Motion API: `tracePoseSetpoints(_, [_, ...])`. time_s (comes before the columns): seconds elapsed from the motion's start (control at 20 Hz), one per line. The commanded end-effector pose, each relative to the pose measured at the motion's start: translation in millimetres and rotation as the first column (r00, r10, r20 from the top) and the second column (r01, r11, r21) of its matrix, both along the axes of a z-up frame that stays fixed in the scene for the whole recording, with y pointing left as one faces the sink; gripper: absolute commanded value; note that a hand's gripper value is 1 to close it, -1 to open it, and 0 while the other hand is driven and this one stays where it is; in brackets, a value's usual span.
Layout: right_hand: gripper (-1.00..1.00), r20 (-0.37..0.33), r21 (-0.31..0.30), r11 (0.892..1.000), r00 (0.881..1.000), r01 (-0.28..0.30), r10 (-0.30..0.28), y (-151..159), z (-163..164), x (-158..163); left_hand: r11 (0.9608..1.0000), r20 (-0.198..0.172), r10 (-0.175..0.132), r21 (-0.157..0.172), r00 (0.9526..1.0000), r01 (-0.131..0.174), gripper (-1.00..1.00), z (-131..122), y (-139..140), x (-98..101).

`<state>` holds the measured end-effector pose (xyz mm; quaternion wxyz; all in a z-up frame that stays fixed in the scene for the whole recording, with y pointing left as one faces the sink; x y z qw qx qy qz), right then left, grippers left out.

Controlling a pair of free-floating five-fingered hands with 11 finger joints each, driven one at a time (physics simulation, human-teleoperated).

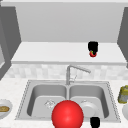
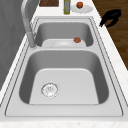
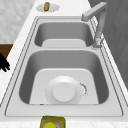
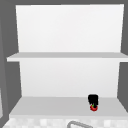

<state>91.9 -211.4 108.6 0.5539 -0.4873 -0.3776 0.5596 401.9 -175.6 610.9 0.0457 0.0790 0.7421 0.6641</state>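
Observation:
One hand (image 1: 93,46) is up on the lower wall shelf (image 1: 55,53), right side, directly over a small red fruit (image 1: 93,54) with a green stalk and touching it from above. The upper view shows this hand (image 4: 93,99) and the fruit (image 4: 94,107) near the shelf's front edge. The other hand (image 1: 95,122) hangs in the air before the sink's front rim, by the right basin. It holds nothing in the left side view (image 2: 111,17) and shows at the picture's edge in the right side view (image 3: 3,62). I cannot tell which hand is left or right.
A white plate (image 3: 64,92) lies in the right basin, a small red thing (image 2: 77,39) by it. A big red ball (image 1: 67,115) covers the sink's front middle. The faucet (image 1: 71,71) stands behind the divider. A yellow-green bottle (image 1: 123,94) and a bread plate (image 1: 3,108) flank the sink.

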Motion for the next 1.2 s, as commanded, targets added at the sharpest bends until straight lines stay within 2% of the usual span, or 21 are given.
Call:
tracePoseSetpoints(0.0, [0.00,0.000,0.000,1.000,1.000,0.000,0.000,0.0,0.0,0.0,1.0000,0.002,0.000,0.000,1.0000,0.000,1.00,-2.5,-5.8,2.4])
tracePoseSetpoints(0.05, [0.00,0.000,0.000,1.000,1.000,0.000,0.000,0.0,0.0,0.0,1.0000,0.002,0.001,-0.001,1.0000,-0.001,1.00,-2.8,-7.2,6.3])
tracePoseSetpoints(0.1, [0.00,0.000,0.000,1.000,1.000,0.000,0.000,0.0,0.0,0.0,1.0000,0.003,0.002,-0.002,1.0000,-0.002,-1.00,-4.3,-9.0,10.8])
tracePoseSetpoints(0.15, [0.00,0.000,0.000,1.000,1.000,0.000,0.000,0.0,0.0,0.0,0.9999,-0.006,0.010,-0.011,0.9999,-0.010,-1.00,-4.9,-11.2,13.8])
tracePoseSetpoints(0.3, [0.00,0.000,0.000,1.000,1.000,0.000,0.000,0.0,0.0,0.0,1.0000,-0.024,-0.006,-0.008,0.9997,0.006,-1.00,-4.9,-10.6,30.9])
tracePoseSetpoints(0.35, [0.00,0.000,0.000,1.000,1.000,0.000,0.000,0.0,0.0,0.0,0.9995,-0.039,-0.009,-0.031,0.9992,0.007,-1.00,-4.4,-11.0,37.8])
tracePoseSetpoints(0.45, [0.00,0.000,0.000,1.000,1.000,0.000,0.000,0.0,0.0,0.0,0.9991,-0.064,-0.012,-0.041,0.9979,0.010,-1.00,6.6,-15.8,45.2])
tracePoseSetpoints(0.6, [0.00,0.000,0.000,1.000,1.000,0.000,0.000,0.0,0.0,0.0,0.9989,-0.078,-0.021,-0.045,0.9968,0.017,-1.00,14.4,-20.4,61.7])
tracePoseSetpoints(0.75, [0.00,0.000,0.000,1.000,1.000,0.000,0.000,0.0,0.0,0.0,0.9991,-0.142,-0.007,-0.042,0.9899,0.001,-1.00,16.0,-20.7,73.5])
tracePoseSetpoints(0.9, [0.00,0.000,0.000,1.000,1.000,0.000,0.000,0.0,0.0,0.0,0.9989,-0.206,-0.025,-0.044,0.9782,0.016,-1.00,10.8,-19.4,78.5])
tracePoseSetpoints(1.0, [0.00,0.000,0.000,1.000,1.000,0.000,0.000,0.0,0.0,0.0,0.9980,-0.269,-0.049,-0.053,0.9620,0.036,-1.00,13.8,-17.8,83.8])
tracePoseSetpoints(1.15, [0.00,0.000,0.000,1.000,1.000,0.000,0.000,0.0,0.0,0.0,0.9987,-0.343,-0.051,-0.023,0.9379,0.047,-1.00,19.2,-15.2,87.8])
